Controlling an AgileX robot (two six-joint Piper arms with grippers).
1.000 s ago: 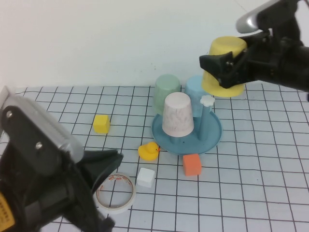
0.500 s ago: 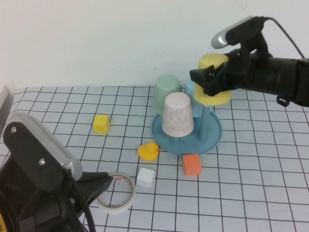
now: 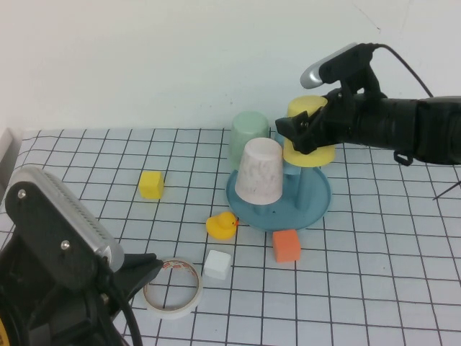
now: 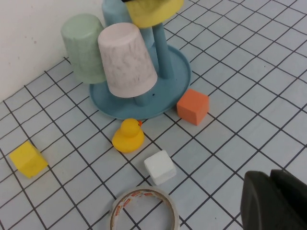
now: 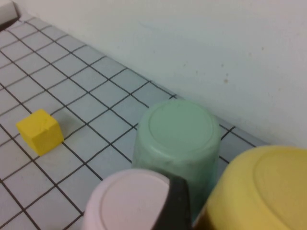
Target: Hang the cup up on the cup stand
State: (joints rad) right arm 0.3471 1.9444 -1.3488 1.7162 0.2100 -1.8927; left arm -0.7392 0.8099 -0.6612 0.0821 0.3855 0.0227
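Note:
The yellow cup (image 3: 308, 133) is upside down over a peg of the blue cup stand (image 3: 317, 202), at the right of the stand. My right gripper (image 3: 304, 135) is wide open around the cup and holds it from the right. The cup fills the near corner of the right wrist view (image 5: 264, 191) and shows at the far edge of the left wrist view (image 4: 153, 10). The peg's white cap is hidden under the cup. My left gripper (image 4: 276, 201) is high at the near left, over bare grid, its black fingers close together.
A speckled pinkish-white cup (image 3: 258, 171), a green cup (image 3: 249, 137) and a light blue cup (image 4: 115, 10) hang on other pegs. On the mat lie a yellow cube (image 3: 151, 184), a rubber duck (image 3: 222, 225), a white cube (image 3: 217, 264), an orange cube (image 3: 286, 246) and a tape roll (image 3: 173, 287).
My right gripper moved left and down with the yellow cup, bringing it over the capped peg, which is now covered. The left arm drew back toward the near left.

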